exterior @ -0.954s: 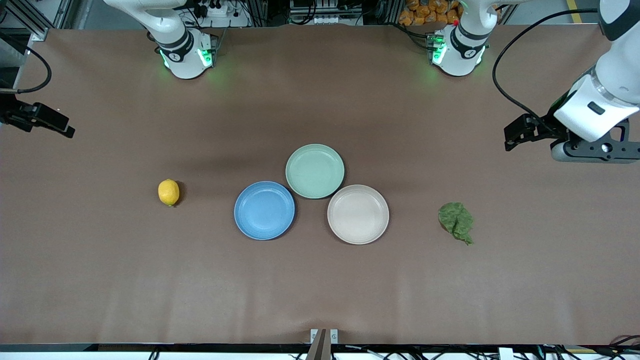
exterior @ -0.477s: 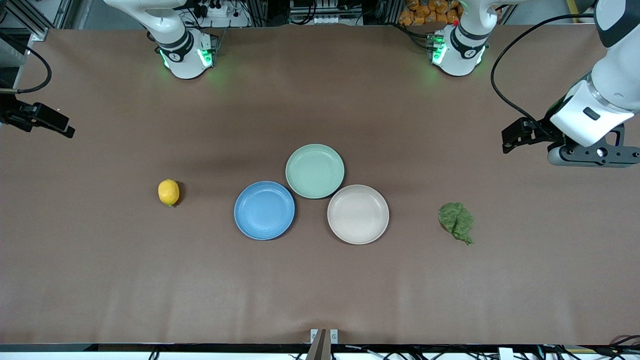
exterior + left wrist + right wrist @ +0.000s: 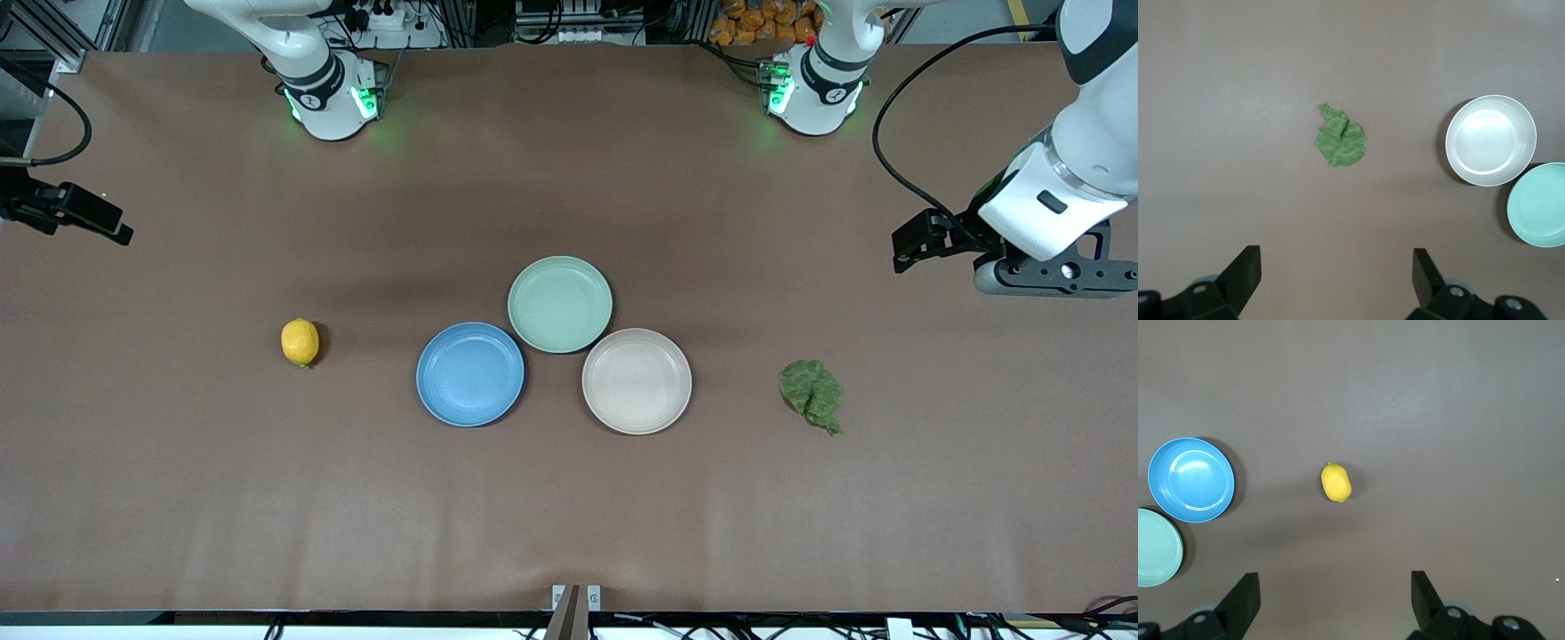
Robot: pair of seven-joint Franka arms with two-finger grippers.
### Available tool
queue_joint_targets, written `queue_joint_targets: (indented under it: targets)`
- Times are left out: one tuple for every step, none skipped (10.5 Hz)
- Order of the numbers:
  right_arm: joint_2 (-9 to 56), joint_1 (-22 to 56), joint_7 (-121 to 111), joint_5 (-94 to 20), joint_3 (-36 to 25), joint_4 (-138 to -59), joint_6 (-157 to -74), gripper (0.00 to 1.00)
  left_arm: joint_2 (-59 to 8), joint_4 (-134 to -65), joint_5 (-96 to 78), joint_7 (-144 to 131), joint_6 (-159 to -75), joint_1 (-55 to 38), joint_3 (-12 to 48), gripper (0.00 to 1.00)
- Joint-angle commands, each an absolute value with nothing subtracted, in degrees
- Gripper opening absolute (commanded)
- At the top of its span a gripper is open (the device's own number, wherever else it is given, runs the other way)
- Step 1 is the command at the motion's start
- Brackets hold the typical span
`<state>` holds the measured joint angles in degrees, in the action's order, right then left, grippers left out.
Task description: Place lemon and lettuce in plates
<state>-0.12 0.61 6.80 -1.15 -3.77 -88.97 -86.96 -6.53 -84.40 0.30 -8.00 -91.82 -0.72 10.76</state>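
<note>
The left gripper [image 3: 1331,280], jaws spread wide and empty, hangs high with the lettuce [image 3: 1341,139] on the table below and ahead of its fingertips, so it should center over the leaf's bulk before descending.

Brown table [image 3: 569,516] — evenly lit

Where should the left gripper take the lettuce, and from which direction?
Come straight down from above. The lettuce lies flat on the table, so there is no side edge to catch. Probably best to pinch across the broad, wrinkled, bunched body rather than the thin pointed tip, which would likely slip or tear. The left gripper is open, up over the table's left-arm end.
</note>
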Motion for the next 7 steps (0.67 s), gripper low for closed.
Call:
queue_joint_targets:
  targets:
    - [0.3,0.2,6.8,-0.6,-3.4,-88.0,-86.1,1.0,-6.5,-84.2,0.1,-9.3,-92.1,-0.9,10.9,1.0]
    - [0.3,0.2,6.8,-0.6,-3.4,-88.0,-86.1,1.0,-6.5,-84.2,0.0,-9.3,-92.1,-0.9,10.9,1.0]
    - [0.3,0.2,6.8,-0.6,-3.4,-87.9,-86.1,1.0,-6.5,-84.1,0.0,-9.3,-92.1,-1.0,10.9,1.0]
    - [0.3,0.2,6.8,-0.6,-3.4,-87.9,-86.1,1.0,-6.5,-84.1,-0.1,-9.2,-92.1,-1.0,10.9,1.0]
    - [0.3,0.2,6.8,-0.6,-3.4,-87.9,-86.1,1.0,-6.5,-84.0,-0.2,-9.0,-92.1,-1.0,11.0,1.0]
    - [0.3,0.2,6.8,-0.6,-3.4,-87.9,-86.1,1.0,-6.5,-83.9,-0.3,-8.8,-92.1,-1.1,11.0,1.0]
    - [0.3,0.2,6.8,-0.6,-3.4,-87.9,-86.1,1.0,-6.6,-84.0,-0.1,-8.8,-92.6,-1.1,11.0,1.0]
